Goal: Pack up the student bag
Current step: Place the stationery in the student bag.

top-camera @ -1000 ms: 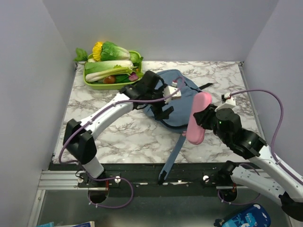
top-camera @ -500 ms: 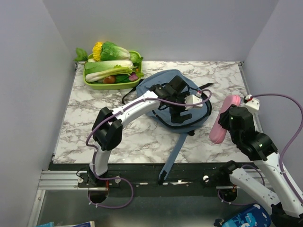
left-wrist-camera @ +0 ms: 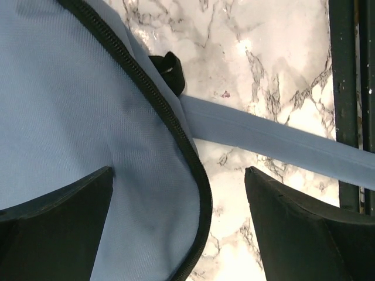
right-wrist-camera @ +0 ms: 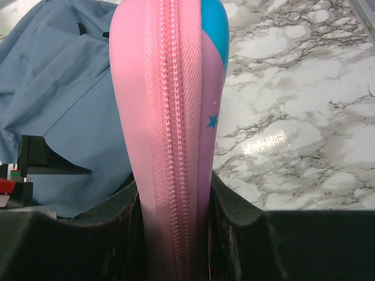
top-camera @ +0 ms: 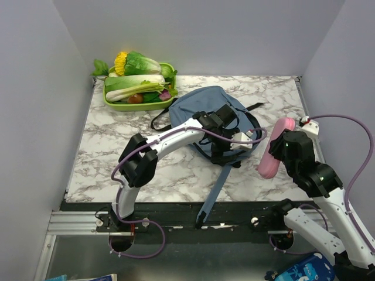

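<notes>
Top external: right gripper [right-wrist-camera: 176,221] clamps the pink zippered pencil case [top-camera: 280,132], not yet inside the dusty-blue fabric backpack [top-camera: 199,105]; left gripper [left-wrist-camera: 179,190] wide.

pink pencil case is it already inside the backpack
No, the right gripper holds the pink pencil case beside the student bag, outside it.

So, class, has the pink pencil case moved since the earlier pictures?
Yes. The pencil case, in the right gripper, has shifted right, nearer the right edge of the table.
</notes>
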